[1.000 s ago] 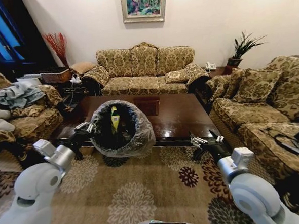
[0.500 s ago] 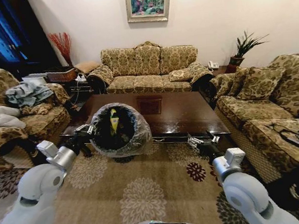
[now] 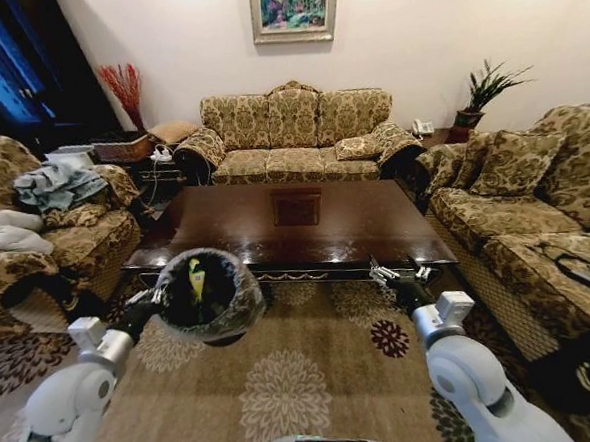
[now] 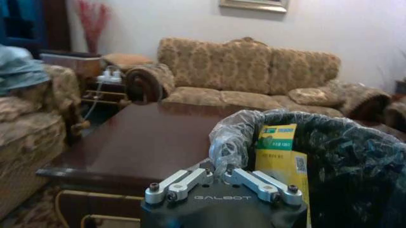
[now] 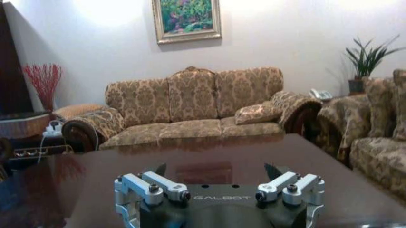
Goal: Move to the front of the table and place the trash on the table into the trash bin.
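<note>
**Holding the bin at the table's front edge**

Gripping the rim of the trash bin, the left gripper lowers it toward the carpet at the front left corner of the table. In the left wrist view the fingers are clenched on the crinkled clear liner at the bin's edge — the black bin bulges just beyond them. A yellow and green wrapper stands upright inside against the liner; in the head view it shows as a bright sliver in the dark interior.

The right gripper hovers at the front right edge of the dark glossy surface, its fingers spread apart and holding nothing — the right wrist view looks across the bare tabletop toward the patterned sofa on the far side.
</note>
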`<state>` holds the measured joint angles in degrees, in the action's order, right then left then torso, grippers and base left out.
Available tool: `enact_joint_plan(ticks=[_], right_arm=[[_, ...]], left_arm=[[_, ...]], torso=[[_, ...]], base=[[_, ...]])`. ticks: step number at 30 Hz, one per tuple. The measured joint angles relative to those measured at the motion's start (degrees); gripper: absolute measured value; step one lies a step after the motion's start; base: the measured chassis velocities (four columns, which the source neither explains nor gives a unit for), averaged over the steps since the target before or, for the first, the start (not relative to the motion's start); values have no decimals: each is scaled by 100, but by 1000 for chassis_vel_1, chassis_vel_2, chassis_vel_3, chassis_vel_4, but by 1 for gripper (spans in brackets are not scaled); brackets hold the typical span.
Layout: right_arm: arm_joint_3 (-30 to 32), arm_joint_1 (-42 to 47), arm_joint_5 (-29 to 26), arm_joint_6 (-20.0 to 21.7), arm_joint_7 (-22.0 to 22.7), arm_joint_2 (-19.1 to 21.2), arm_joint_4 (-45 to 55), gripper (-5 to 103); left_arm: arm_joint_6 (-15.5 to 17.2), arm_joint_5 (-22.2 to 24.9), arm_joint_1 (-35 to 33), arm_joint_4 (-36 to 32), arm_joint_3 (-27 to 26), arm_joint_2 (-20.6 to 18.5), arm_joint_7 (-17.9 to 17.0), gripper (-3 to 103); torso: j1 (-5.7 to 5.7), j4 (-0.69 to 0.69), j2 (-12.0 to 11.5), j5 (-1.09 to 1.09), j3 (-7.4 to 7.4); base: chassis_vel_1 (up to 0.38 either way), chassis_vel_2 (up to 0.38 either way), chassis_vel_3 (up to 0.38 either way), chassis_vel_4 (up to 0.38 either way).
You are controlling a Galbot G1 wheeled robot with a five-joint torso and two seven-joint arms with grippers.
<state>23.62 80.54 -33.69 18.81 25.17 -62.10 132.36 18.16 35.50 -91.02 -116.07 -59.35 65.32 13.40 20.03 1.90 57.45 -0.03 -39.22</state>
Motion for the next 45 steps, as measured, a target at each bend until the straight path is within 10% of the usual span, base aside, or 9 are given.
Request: enact_joint_plan(ticks=[9,17,45], right_arm=[[239,279,413,-229,-383,-422,-136,100],[268,243,443,-128,-359,-523,-97,100],[553,514,1322,-553,-1170,-1304,-662,100]], left_arm=[[-1813,180,506,1921,781,112,120,3],[-2358,384,522,2053,902,191,240,3],[-2486,-518,1348,4575,1769,-169,355,3]], torso=[[1,-2,-1,2,-1],[-42,-1,-95,4,49],[-376,-2,-861,1,482]], base=[[0,0,0,0],[0,0,0,0],[0,0,0,0]])
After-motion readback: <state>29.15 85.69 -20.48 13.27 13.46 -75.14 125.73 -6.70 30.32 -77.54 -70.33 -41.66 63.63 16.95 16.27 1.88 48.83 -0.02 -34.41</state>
